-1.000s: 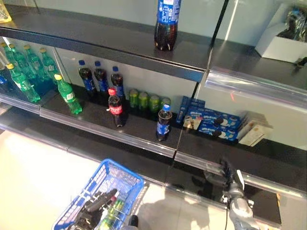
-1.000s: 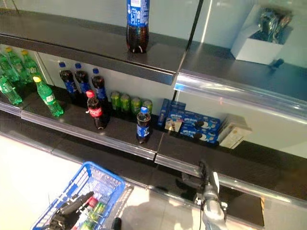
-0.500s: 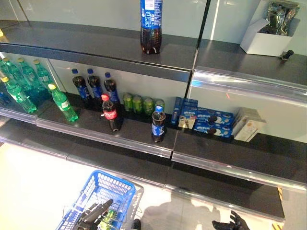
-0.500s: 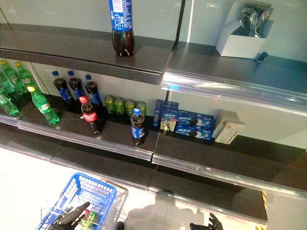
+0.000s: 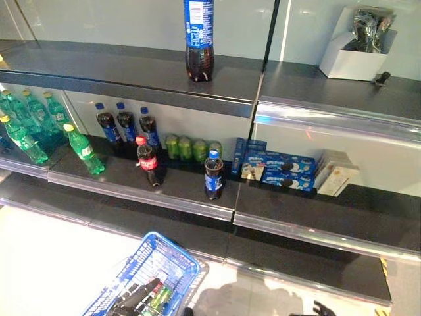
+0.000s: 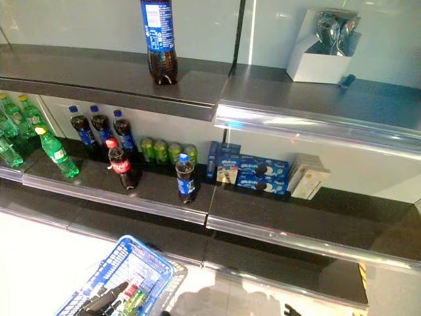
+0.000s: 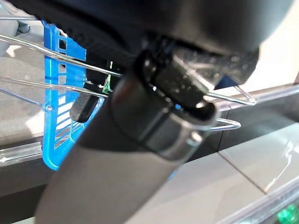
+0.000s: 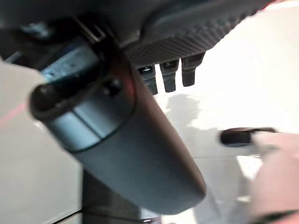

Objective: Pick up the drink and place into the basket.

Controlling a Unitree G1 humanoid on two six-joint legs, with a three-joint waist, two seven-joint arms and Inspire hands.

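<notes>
- The left robot hand [image 5: 135, 299], dark and long-fingered, is seen at the lower edge of the head views, lying over the blue plastic wire-rimmed shopping basket [image 5: 172, 253]; its fingers appear curled about the wire handle in the left wrist view, with the wire handle [image 7: 56, 58] passing just beside the thumb [image 7: 159, 121].
- Small bottles, among them a green bottle [image 6: 135, 301] beside a red cap, are shown inside the basket, directly beneath the left robot hand.
- The right robot hand [image 5: 320, 308] is visible only as dark fingertips at the lower edge, well apart from the basket; in its wrist view the fingers [image 8: 169, 74] hang straight and nothing is held.
- On the dark middle shelf [image 5: 177, 187], far beyond both hands, a blue-capped dark cola bottle with a blue label [image 5: 213, 176] stands upright near the front edge.
- A red-capped dark cola bottle with a red label [image 5: 147, 161] stands upright beside it, nearer the side of the left robot hand.
- Three blue-capped cola bottles [image 5: 126, 124], a row of green cans [image 5: 191, 147], green soda bottles [image 5: 82, 150] and blue biscuit boxes [image 5: 279, 171] occupy the same shelf.
- A large cola bottle with a blue label [image 5: 198, 41] stands on the dark upper shelf [image 5: 118, 66].
</notes>
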